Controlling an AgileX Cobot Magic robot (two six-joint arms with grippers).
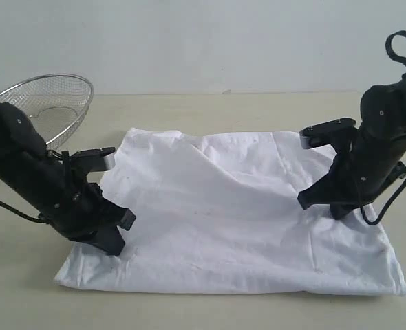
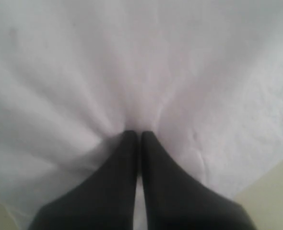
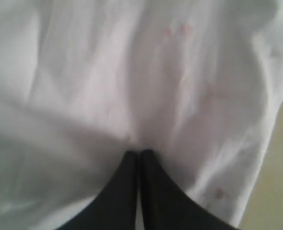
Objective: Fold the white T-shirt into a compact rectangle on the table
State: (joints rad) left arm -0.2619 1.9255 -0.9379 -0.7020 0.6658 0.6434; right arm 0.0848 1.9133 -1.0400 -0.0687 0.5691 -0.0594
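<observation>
The white T-shirt (image 1: 223,220) is spread on the table (image 1: 210,106) — pinched at either side by the clenched left claw (image 2: 140,135) and right claw (image 3: 140,153).

1. The white T-shirt (image 1: 237,220) lies spread across the centre of the exterior frame. It forms a broad, roughly rectangular, lightly wrinkled sheet, wider at its lower edge, with a raised crease at upper middle.
2. The table (image 1: 210,313), pale beige and matte, lies flat beneath it.
</observation>
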